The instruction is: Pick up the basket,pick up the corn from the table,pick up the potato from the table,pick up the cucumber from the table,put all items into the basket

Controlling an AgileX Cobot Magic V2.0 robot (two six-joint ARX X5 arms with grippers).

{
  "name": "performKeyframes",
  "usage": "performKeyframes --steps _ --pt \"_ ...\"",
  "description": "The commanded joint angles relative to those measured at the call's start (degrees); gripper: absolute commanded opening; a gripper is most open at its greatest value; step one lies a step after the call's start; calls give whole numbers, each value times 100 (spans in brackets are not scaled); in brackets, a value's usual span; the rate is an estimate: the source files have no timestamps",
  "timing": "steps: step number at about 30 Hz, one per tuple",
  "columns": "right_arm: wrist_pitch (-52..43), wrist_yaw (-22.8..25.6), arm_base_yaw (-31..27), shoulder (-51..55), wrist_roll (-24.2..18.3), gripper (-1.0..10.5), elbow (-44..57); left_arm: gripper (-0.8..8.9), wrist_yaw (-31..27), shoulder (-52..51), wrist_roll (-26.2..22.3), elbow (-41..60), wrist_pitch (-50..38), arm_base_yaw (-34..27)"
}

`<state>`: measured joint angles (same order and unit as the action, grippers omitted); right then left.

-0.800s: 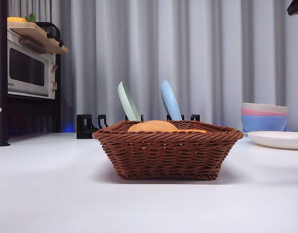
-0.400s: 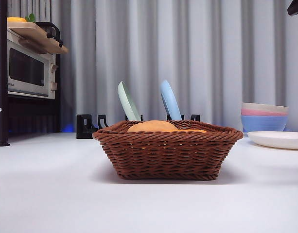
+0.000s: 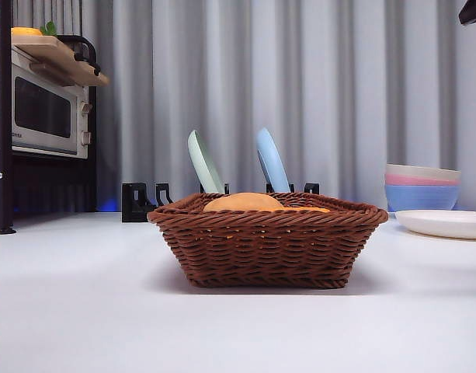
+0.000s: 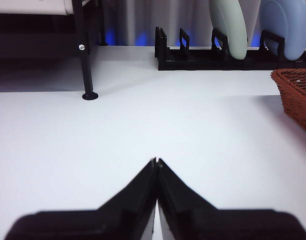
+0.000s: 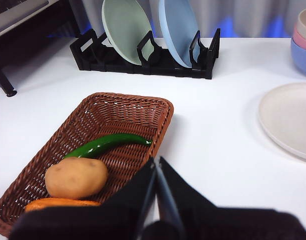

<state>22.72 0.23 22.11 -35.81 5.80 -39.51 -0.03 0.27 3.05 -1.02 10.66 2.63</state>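
- The left claw (image 4: 156, 162) hangs low over bare white worktop (image 4: 143, 130), its two black jaws pressed tip to tip and holding nothing; only a corner of the basket (image 4: 295, 95) shows in its view, near the black dish rack (image 4: 192, 57).
- The right claw (image 5: 156, 162) sits high, to the right of the basket, jaws closed together and empty; in the front view an arm shows only as a black tip (image 3: 472, 11) at the top corner.
- The dark-brown woven basket (image 3: 267, 241) stands on the worktop (image 3: 82, 311) at mid-scene, in front of the rack with a green plate (image 3: 204, 162) and a blue plate (image 3: 272, 161).
- Inside the basket, seen from the right wrist: the glossy green cucumber (image 5: 105, 144) lies curved across the middle.
- The smooth tan potato (image 5: 76, 177) lies at about 7 o'clock of the cucumber, just beside it.
- The orange corn (image 5: 60, 203) lies at 6 o'clock of the potato, against the basket's end wall, partly hidden.
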Motion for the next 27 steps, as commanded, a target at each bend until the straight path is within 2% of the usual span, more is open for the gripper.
performKeyframes --steps 1,13,17,21,27 --pt "-28 17 4 9 59 2 26 -1 11 -17 37 79 7 -9" --pt "31 15 7 13 50 2 26 -1 13 -17 37 79 7 -9" --pt "74 168 -94 417 -498 2 116 -1 13 -17 37 79 4 -9" --pt "-562 -107 -470 1008 -780 2 671 -1 13 -17 37 79 4 -11" --pt "-1856 -697 -1259 2135 -800 2 2175 -1 11 -17 37 79 2 -11"
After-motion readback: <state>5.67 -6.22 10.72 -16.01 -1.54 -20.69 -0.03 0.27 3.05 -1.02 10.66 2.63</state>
